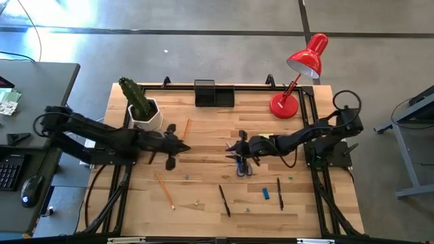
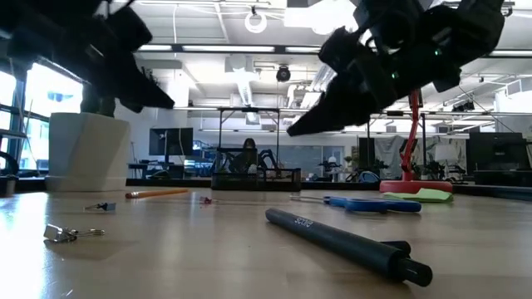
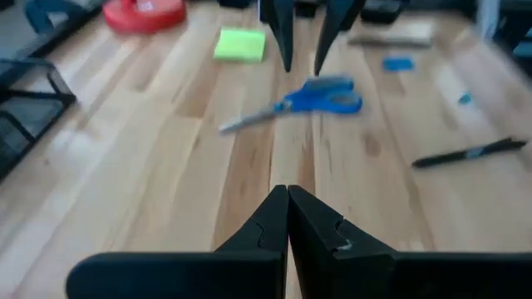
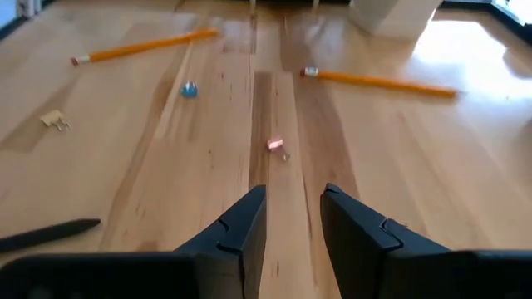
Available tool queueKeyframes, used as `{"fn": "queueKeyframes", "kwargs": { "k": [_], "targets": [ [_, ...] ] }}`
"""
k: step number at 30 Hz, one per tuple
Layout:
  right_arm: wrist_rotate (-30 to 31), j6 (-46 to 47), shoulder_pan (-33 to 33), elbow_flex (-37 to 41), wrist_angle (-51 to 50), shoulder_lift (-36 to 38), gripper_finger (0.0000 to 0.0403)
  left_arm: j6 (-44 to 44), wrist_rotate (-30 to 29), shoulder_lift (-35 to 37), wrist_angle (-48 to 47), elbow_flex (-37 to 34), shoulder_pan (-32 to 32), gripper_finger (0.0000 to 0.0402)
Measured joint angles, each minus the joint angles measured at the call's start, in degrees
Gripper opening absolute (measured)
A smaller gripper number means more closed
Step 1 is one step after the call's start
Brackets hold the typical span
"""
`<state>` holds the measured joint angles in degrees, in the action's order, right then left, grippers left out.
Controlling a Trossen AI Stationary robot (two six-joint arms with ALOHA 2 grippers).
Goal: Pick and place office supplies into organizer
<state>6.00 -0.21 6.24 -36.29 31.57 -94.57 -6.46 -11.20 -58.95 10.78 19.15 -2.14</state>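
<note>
High view: your right gripper (image 1: 237, 153) is hovering released beside the scissors (image 1: 243, 167), likely lining up; left gripper (image 1: 182, 147) is moving clenched, nine o'clock.

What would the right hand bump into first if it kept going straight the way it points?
Probably the tiny pink bit lying on the table, right ahead of the right hand, whose fingers are open. Past it, the left hand faces it across the table. Depth is hard to judge.
</note>
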Motion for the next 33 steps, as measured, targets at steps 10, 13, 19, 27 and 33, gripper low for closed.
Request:
{"fn": "queueKeyframes", "kwargs": {
  "k": [10,13,19,27,33],
  "targets": [
    [0.0,1.8,2.6,0.0,-1.4,-0.8,0.011,-0.1,3.0,-24.7,-1.2,13.0,-0.1,0.0039],
    [0.9,3.3,3.3,0.0,-3.7,-0.8,0.011,-2.6,2.8,-28.9,-4.3,16.1,-0.1,0.008],
    [4.9,4.8,4.5,0.0,-6.0,-0.8,0.011,-6.5,3.0,-32.6,-6.1,19.1,-0.1,0.0145],
    [7.9,7.5,4.9,0.0,-6.6,-0.8,0.011,-13.6,-2.6,-33.1,-8.6,19.2,-0.1,0.0174],
    [9.7,7.3,4.9,0.0,-6.7,-0.8,0.011,-17.6,-3.6,-33.1,-8.3,19.0,-0.1,0.0164]
  ]
}}
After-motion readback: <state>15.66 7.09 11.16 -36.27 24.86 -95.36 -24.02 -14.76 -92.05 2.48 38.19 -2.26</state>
